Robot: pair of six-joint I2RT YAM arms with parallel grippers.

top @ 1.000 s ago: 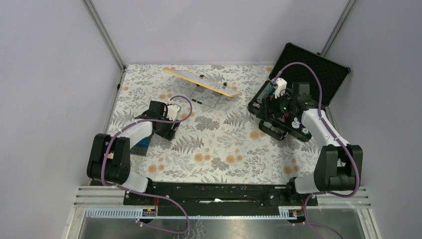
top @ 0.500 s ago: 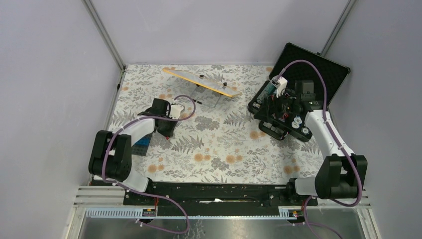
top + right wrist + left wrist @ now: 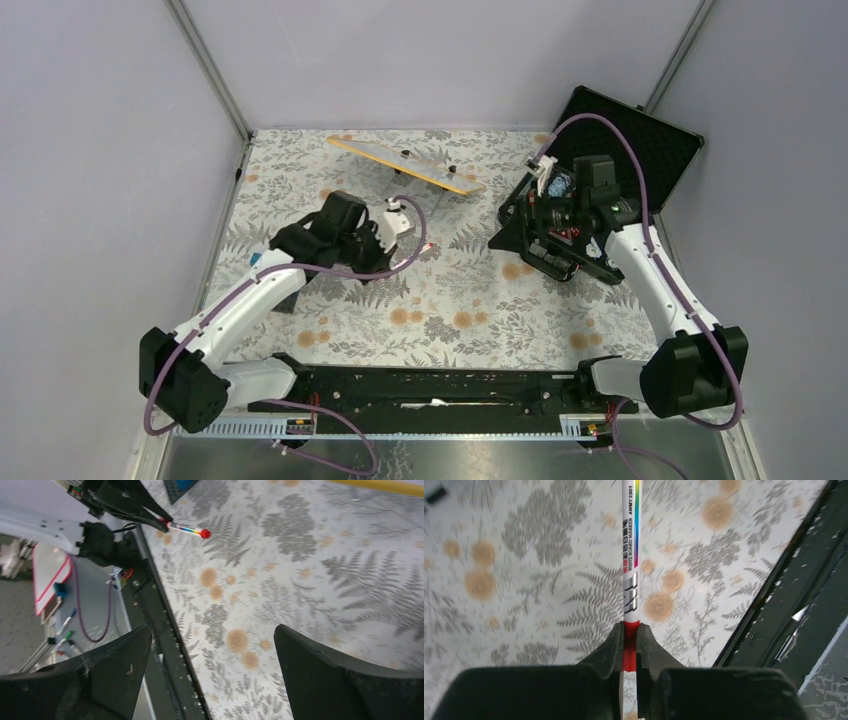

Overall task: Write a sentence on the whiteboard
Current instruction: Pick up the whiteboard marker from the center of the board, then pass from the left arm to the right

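**Left gripper holds a capped marker, just short of the whiteboard**

The left gripper (image 3: 630, 630) is clamped tight on a whiteboard marker (image 3: 631, 555), pinching its white, rainbow-striped barrel at a red band. The red cap (image 3: 204, 533) appears to be on, so uncapping likely comes before writing. The right gripper (image 3: 212, 630), jaws spread wide and empty, faces it and should close squarely on the cap, then take the marker over as the left gripper lets go. The orange-rimmed whiteboard (image 3: 405, 165) stands just beyond the left gripper, untouched; no writing is discernible. A fern-and-flower cloth (image 3: 450, 300) covers the table. An open black case (image 3: 640, 130) sits behind the right gripper. Pale walls enclose everything.
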